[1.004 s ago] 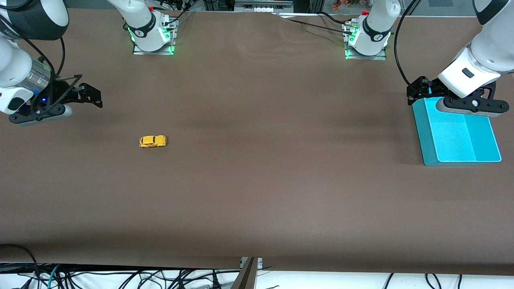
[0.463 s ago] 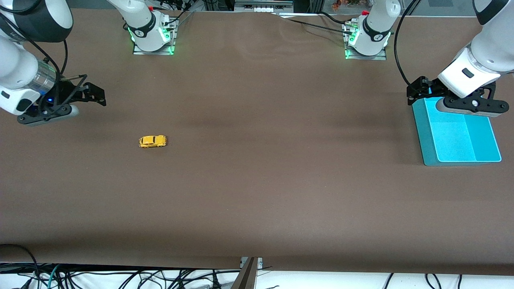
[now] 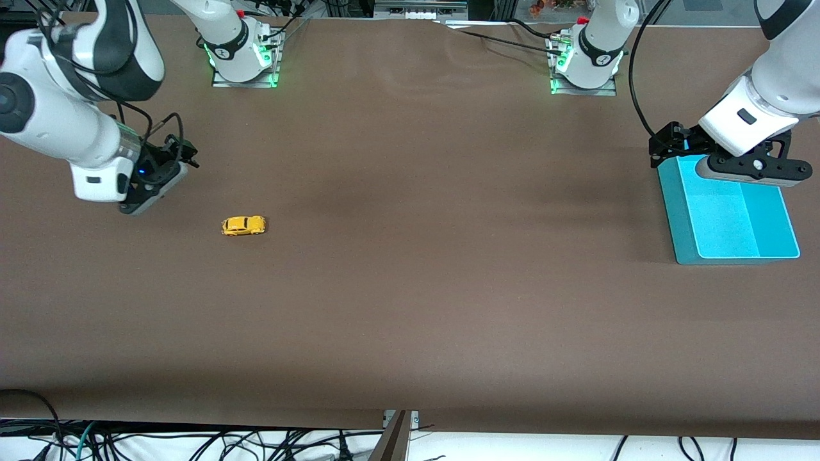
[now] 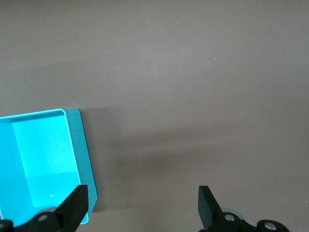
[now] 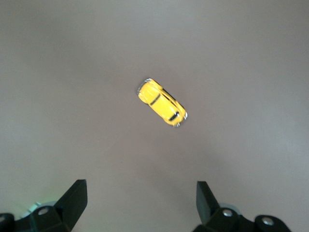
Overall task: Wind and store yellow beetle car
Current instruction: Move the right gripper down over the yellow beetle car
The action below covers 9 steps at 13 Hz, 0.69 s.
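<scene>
The right pincer (image 3: 182, 153) is swinging in from the frame's left edge toward the yellow beetle car (image 3: 243, 225), jaws spread wide, empty, lining up a grasp. The car is sitting alone on the brown worktop (image 3: 410, 307), left of centre. At the right edge, the left pincer (image 3: 669, 144) is waiting open over the teal tray (image 3: 682, 237), likely the storage spot.

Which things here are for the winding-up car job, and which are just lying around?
For the job:
- yellow beetle car, on the table
- right hand, open, up above the table near the car
- blue bin
- left hand, open, waiting over the bin

Just lying around:
- cables at the table's edge
</scene>
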### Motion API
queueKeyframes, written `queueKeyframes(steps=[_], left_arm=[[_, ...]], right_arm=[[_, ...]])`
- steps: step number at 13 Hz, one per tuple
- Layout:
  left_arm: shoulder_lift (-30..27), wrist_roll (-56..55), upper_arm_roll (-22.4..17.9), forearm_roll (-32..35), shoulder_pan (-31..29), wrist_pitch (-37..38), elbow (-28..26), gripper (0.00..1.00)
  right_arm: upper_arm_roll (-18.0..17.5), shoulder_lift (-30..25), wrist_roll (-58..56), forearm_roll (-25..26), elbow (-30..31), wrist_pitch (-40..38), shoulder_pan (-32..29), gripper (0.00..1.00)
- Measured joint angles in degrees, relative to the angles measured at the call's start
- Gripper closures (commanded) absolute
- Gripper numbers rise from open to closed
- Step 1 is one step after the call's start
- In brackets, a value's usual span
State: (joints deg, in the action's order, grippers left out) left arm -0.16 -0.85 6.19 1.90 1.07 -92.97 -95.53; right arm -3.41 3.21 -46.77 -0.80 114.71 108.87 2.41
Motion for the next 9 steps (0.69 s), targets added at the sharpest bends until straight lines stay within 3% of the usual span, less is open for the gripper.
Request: queueKeyframes(steps=[5, 9], left_arm=[[0.0, 0.0, 0.0, 0.0, 0.0, 0.0, 0.0, 0.00], [0.0, 0.0, 0.0, 0.0, 0.0, 0.0, 0.0, 0.00]], right_arm=[[0.0, 6.7, -24.4, 0.2, 7.5, 17.4, -0.6, 0.00], [-0.1, 11.6, -32.0, 0.2, 10.1, 27.6, -0.7, 0.07]])
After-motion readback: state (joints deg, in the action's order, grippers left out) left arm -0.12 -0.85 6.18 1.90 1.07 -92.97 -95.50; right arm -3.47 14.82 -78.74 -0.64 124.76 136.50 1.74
